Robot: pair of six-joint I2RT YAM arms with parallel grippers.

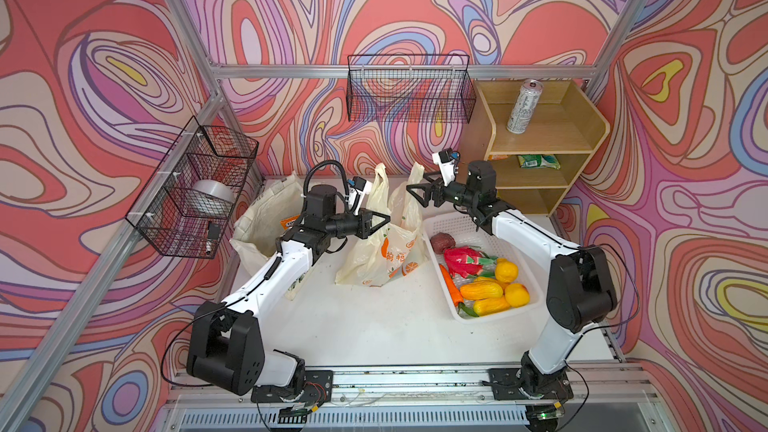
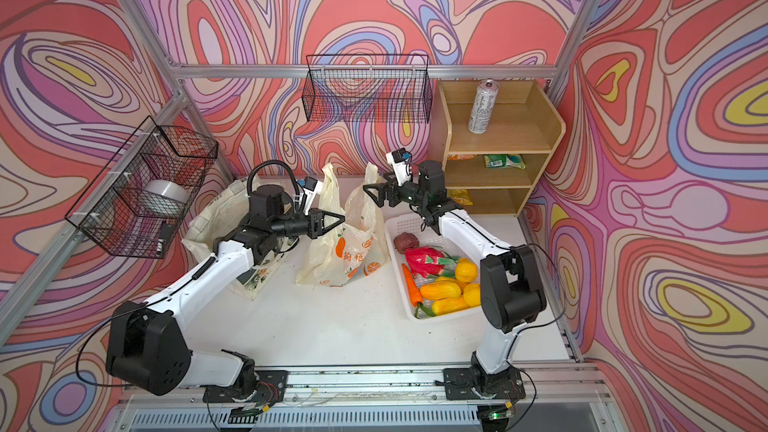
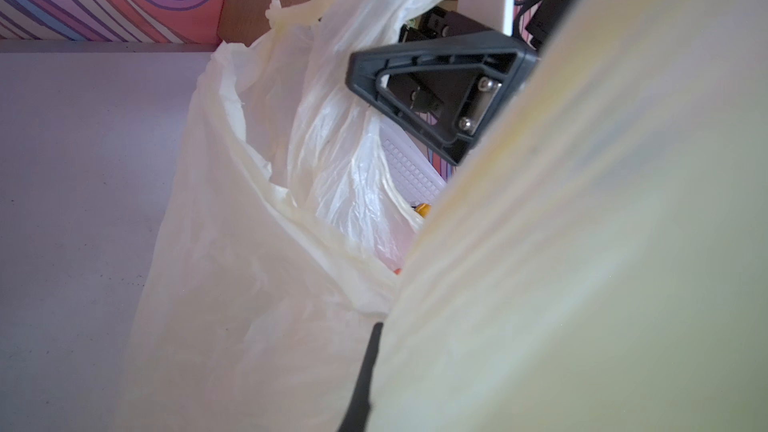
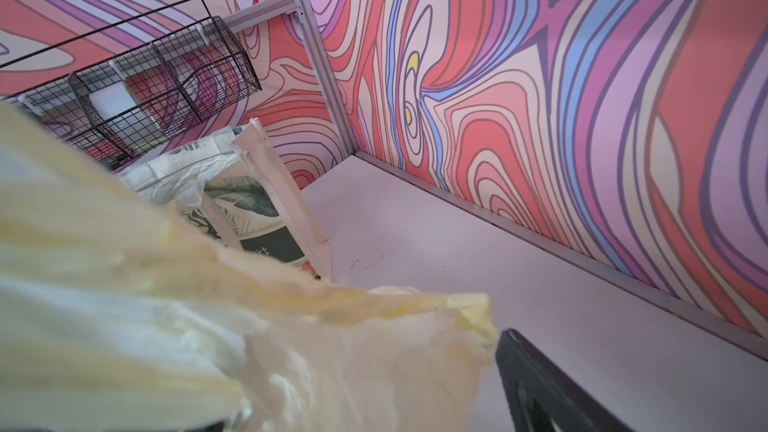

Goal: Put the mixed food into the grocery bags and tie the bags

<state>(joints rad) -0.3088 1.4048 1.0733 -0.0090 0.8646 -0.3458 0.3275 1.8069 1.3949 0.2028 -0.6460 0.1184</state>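
The pale-yellow plastic grocery bag (image 1: 382, 255) (image 2: 345, 255) stands mid-table with both handles up. My left gripper (image 1: 387, 216) (image 2: 343, 217) is shut on its left rim; in the left wrist view the film (image 3: 249, 284) drapes over the gripper (image 3: 376, 334). My right gripper (image 1: 417, 187) (image 2: 374, 184) (image 4: 365, 384) stands open around the bag's right handle (image 4: 469, 309). The canvas tote (image 1: 259, 222) (image 4: 245, 197) stands to the left. Toy fruits (image 1: 482, 290) and a pink dragon fruit (image 1: 461, 261) lie in the white basket (image 1: 444, 224). A silver can (image 1: 524, 106) and a green packet (image 1: 538, 161) sit on the shelf.
A wooden shelf unit (image 1: 582, 126) stands at the back right. Black wire baskets hang on the back wall (image 1: 409, 89) and the left wall (image 1: 191, 189), the left one holding a tape roll (image 1: 212, 197). Aluminium frame posts run along the walls.
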